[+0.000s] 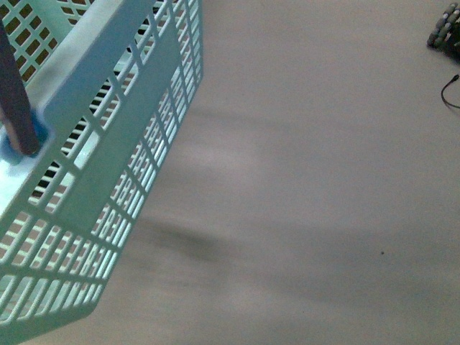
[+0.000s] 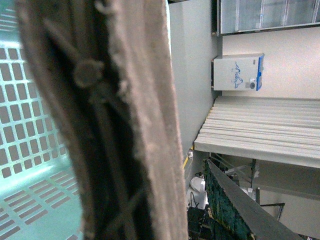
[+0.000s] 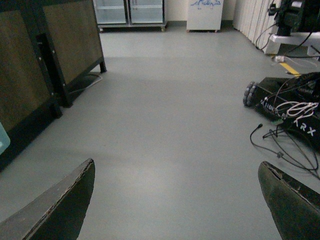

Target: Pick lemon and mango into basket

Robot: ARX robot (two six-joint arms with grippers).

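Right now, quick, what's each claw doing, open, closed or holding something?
Left claw: holding the basket.
Right claw: open, holding nothing.

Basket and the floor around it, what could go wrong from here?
1. The basket sits skewed at the front view's left edge, and that view is blurred, so a drop into it could miss.
2. Neither fruit shows in any view, so the open right gripper has no target yet.
3. Cables lie on the floor close ahead of that gripper and could snag it.
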